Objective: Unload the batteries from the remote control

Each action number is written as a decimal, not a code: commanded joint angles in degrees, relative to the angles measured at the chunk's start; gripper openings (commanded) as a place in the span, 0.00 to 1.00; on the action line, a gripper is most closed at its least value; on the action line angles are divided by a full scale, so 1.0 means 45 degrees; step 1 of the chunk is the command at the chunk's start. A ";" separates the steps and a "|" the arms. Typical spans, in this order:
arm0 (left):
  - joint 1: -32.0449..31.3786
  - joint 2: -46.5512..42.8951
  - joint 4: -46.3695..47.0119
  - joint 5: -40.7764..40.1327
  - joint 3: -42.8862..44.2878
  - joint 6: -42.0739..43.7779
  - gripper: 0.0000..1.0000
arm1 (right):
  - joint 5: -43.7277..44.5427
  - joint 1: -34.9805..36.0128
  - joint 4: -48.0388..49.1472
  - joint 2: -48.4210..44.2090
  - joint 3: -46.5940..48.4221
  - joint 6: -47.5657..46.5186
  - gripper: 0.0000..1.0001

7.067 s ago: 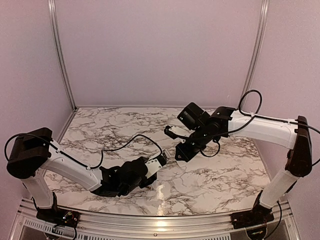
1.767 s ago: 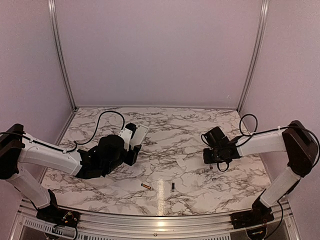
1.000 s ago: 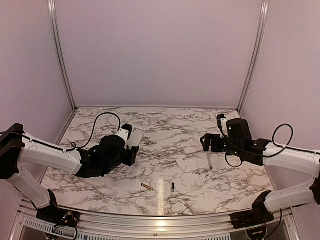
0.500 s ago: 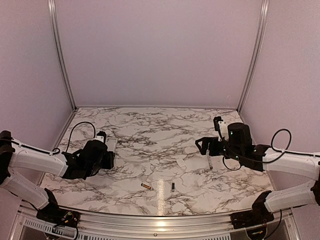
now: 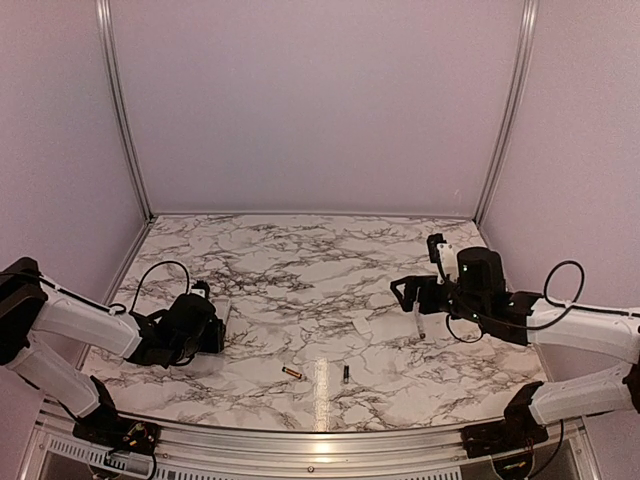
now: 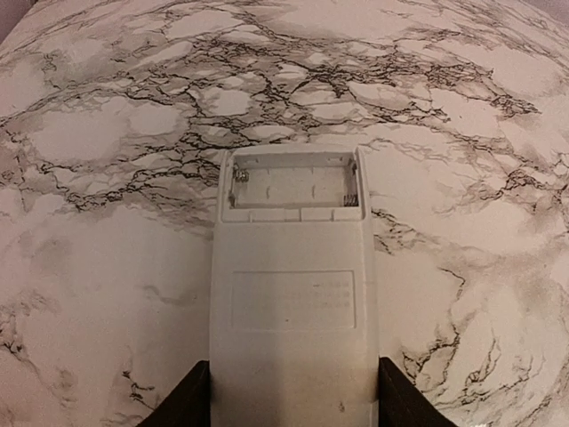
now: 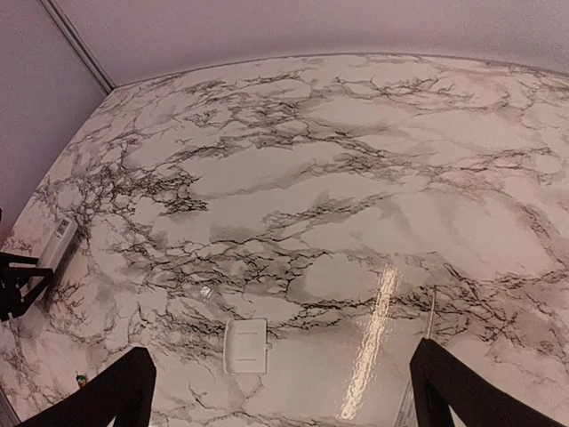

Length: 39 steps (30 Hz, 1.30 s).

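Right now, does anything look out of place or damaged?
Nothing damaged. The remote sits in the left gripper with its battery bay open and empty; its cover, the gold-brown battery and the dark battery lie loose on the table.

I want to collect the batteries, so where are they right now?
In the top view both lie on the marble table near the middle of its front edge, apart: the gold-brown battery on the left, the dark battery on the right.
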 commanded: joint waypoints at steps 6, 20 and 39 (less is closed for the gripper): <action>0.0075 0.0597 0.0891 0.0464 -0.0531 -0.0543 0.04 | 0.0012 0.0157 0.0111 -0.0138 -0.0122 -0.0130 0.99; 0.0072 -0.0984 -0.0443 -0.0088 -0.0320 -0.0382 0.86 | 0.0096 0.0157 0.0035 -0.0195 -0.0055 -0.0152 0.98; 0.0302 -0.5739 -0.3313 -0.4069 0.2456 0.2331 0.99 | 0.2439 0.0157 -0.0285 0.0499 0.2125 -0.1319 0.98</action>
